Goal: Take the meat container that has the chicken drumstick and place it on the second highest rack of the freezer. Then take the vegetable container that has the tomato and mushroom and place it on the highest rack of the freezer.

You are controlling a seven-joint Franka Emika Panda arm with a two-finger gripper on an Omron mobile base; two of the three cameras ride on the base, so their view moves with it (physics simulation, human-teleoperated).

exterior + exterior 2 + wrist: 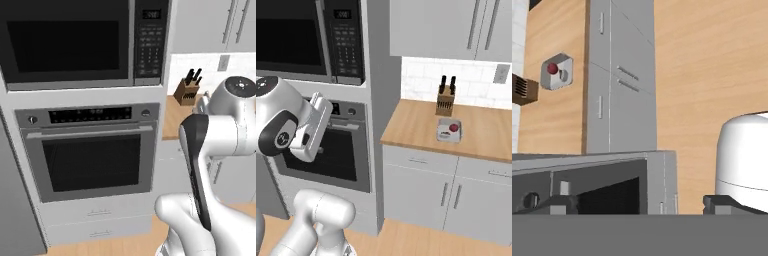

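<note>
Tall grey wall unit carries a black-fronted built-in oven (90, 155) with a black microwave (67, 42) above it. To its right runs the light wooden bench (416, 125) over grey cabinet doors. On the bench, a brown wooden knife block (445, 101) stands against the white tiled wall; just in front lies a small light-grey square container (449, 131) holding the small round red tomato (454, 127). The two-finger tool (640, 204) is raised before the oven, fingers wide apart, holding nothing.
</note>
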